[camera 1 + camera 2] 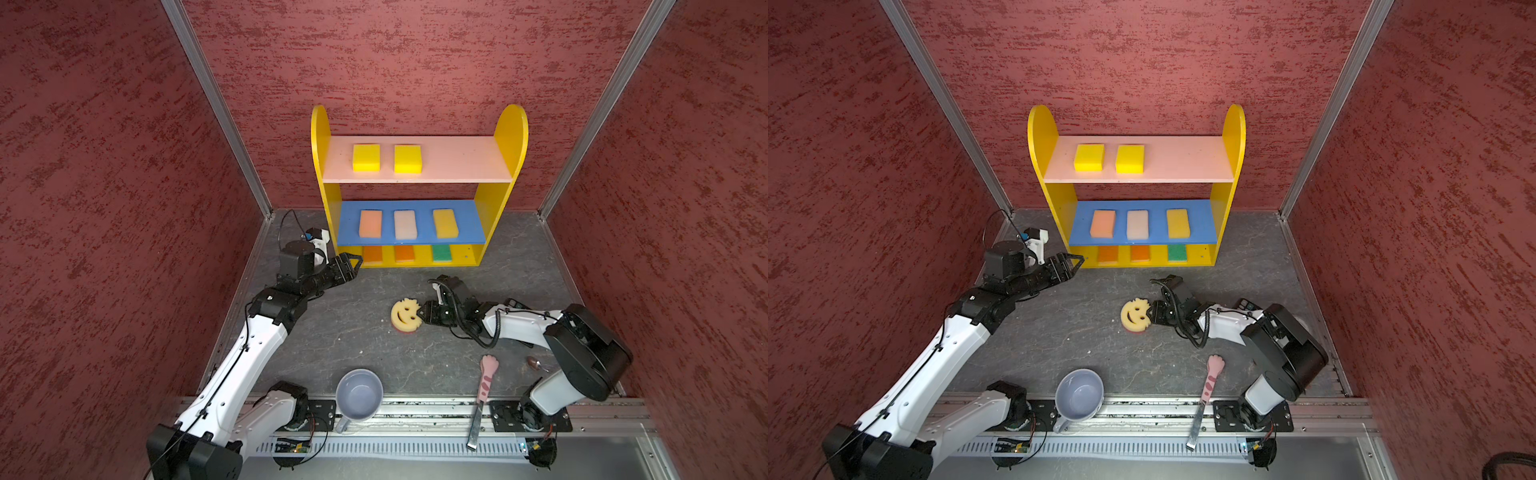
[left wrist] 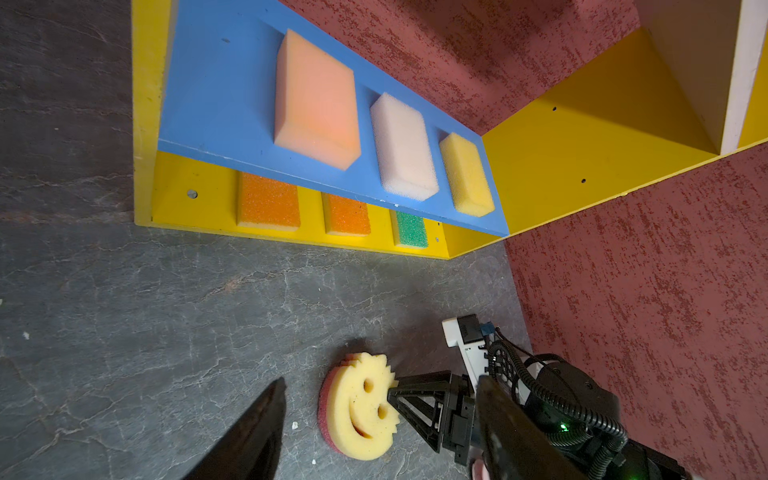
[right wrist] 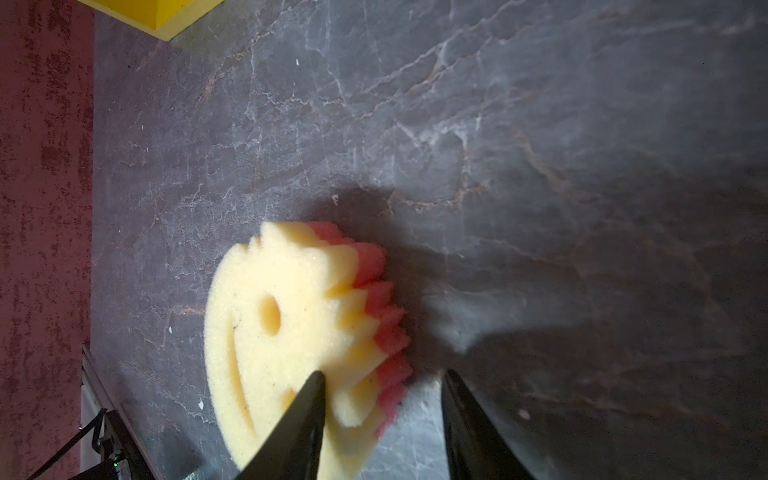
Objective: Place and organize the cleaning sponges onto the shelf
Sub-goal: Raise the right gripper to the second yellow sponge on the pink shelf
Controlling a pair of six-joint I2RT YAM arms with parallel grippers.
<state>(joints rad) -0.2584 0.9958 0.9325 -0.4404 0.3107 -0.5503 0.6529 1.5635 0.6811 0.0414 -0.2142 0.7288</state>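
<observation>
**Q:** Which piece is not yet shelved?

**A:** A round cream foam smiley-face sponge (image 1: 404, 314) with a pink underside. It lies face up on the dark grey marbled desk (image 1: 365, 349), right of centre and apart from the shelf.

**Q:** Which arm is nearer?

**A:** The right. The right claw (image 3: 382, 376) stands spread, straddling the sponge's toothed rim. One finger (image 3: 305, 399) sits above the cream face and its partner over bare desk beside the pink layer. Nothing is pinched. From the claw the sponge lies straight ahead, toward the desk's left edge. Being round, it has no long axis, only that jagged rim.

**Q:** And the left arm?

**A:** The left claw (image 1: 353, 262) hangs spread and empty by the left front corner of the yellow-sided three-tier shelf (image 1: 510, 137), well apart from the sponge.

**Q:** Is there room at the desk's far edge?

**A:** The blue middle board (image 1: 349, 232) and yellow bottom board (image 1: 465, 255) each carry three rectangular sponges (image 1: 405, 224). The pink top board (image 1: 465, 160) holds two yellow blocks (image 1: 366, 157) on its left half, and its right half is bare. That bare half looks the likely berth.
</observation>
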